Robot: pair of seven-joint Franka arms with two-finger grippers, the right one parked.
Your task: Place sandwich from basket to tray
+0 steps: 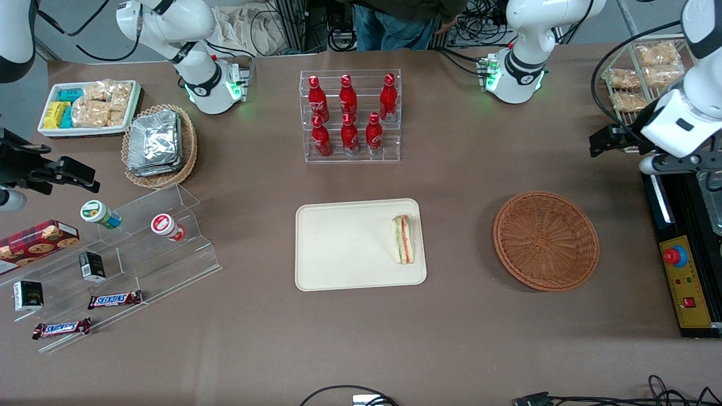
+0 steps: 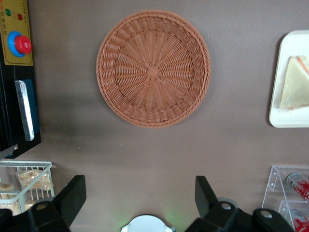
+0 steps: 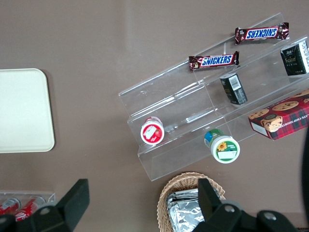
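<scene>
**Clerk:** Sandwich (image 1: 403,239) first, then. Where is the gripper (image 2: 140,195)?

**Checker:** Up over the bare table, toward the working arm's end, its two dark fingers (image 2: 72,195) spread wide with nothing between them. The wrist view looks down past them at the basket (image 2: 153,68): round, reddish-brown wicker, nothing in it.

**Clerk:** And the sandwich itself?

**Checker:** On the tray (image 1: 344,248), at the tray edge nearest the basket, well apart from the gripper. Its long axis runs from farther to nearer the front camera. The cut side faces up in the front view, showing green and orange-red layers between white bread.

**Clerk:** Any differences between views?

**Checker:** The left wrist view catches only a pale flat bread face of it (image 2: 293,84) and one end of the tray. The right wrist view shows the other tray end (image 3: 24,110) but no sandwich.

**Clerk:** Legible writing?

**Checker:** Two chocolate bars (image 1: 114,299) marked SNICKERS on the clear stepped stand (image 1: 141,248), toward the parked arm's end; clearest in the right wrist view (image 3: 214,61). Six red bottles (image 1: 348,113) with white script stand in an acrylic rack, farther from the front camera than the tray; the script is not readable.
</scene>
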